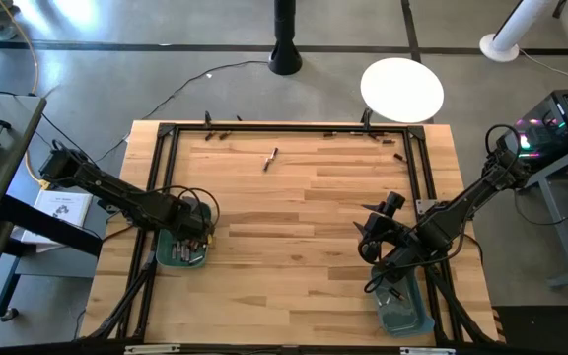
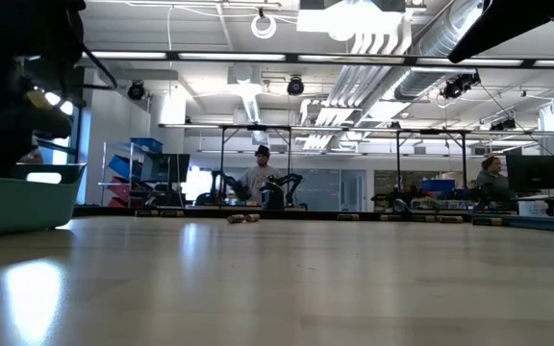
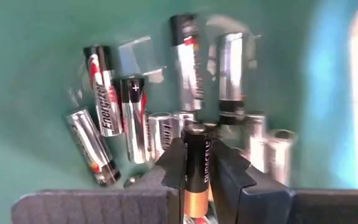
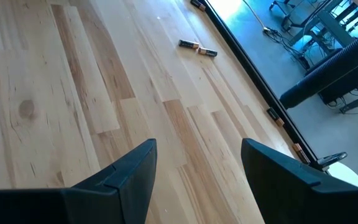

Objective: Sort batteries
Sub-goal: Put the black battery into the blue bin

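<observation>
- My left pincer [image 3: 197, 171] is down in the teal bin [image 1: 180, 251] at about 8 o'clock on the table [image 1: 294, 207]. It pinches one black and copper battery [image 3: 197, 174] between its fingers.
- Silver batteries [image 3: 166, 118] lie in a heap on the bin floor under it.
- Two loose batteries [image 1: 270, 158] lie end to end near 12 o'clock. More batteries [image 1: 215, 133] sit along the far rail.
- My right pincer [image 4: 197, 165] hangs over bare wood at about 4 o'clock. Its fingers are spread wide and hold nothing.
- A second teal bin [image 1: 405, 311] sits at 5 o'clock.
</observation>
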You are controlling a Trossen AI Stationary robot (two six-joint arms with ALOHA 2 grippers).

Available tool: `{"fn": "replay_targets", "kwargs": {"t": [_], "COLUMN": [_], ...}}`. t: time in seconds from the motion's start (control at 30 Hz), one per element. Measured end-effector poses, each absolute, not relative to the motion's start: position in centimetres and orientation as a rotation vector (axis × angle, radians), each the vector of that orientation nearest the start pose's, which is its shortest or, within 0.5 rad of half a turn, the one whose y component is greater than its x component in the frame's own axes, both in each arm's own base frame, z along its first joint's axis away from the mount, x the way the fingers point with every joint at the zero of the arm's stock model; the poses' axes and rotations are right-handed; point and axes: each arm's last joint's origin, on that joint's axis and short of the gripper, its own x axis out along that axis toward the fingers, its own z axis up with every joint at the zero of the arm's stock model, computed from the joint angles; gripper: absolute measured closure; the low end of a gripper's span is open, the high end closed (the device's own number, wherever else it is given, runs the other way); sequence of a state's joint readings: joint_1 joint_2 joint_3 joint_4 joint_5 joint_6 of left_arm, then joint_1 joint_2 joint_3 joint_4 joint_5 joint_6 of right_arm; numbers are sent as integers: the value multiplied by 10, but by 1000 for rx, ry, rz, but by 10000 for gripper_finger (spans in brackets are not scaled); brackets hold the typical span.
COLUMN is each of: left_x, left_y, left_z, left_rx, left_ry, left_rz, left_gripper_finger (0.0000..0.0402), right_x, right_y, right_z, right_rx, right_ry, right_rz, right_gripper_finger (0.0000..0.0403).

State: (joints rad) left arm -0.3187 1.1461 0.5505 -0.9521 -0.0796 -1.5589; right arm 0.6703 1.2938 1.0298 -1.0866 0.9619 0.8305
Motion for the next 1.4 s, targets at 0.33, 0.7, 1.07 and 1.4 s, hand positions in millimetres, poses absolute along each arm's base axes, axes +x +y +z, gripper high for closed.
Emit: {"fn": "replay_targets", "kwargs": {"t": [0.33,0.7,1.07,1.4], "left_x": [175,267,348,356], "left_y": [-52,-66,-57,-57], "left_z": [255,297,269,254], "left_rx": [-815,-506,-262,-230], "left_ry": [989,239,-296,-321], "left_rz": [885,424,-78,-147], "left_gripper_finger": [367,367,367,367], "right_x": [186,202,245,262], "right_y": [117,125,116,106], "right_z": [269,240,248,284], "right_rx": [-220,-176,-82,-101], "right_ry": [722,678,307,203], "right_rz": [-574,-414,-231,-242], "right_gripper_finger": [174,174,174,174]}}
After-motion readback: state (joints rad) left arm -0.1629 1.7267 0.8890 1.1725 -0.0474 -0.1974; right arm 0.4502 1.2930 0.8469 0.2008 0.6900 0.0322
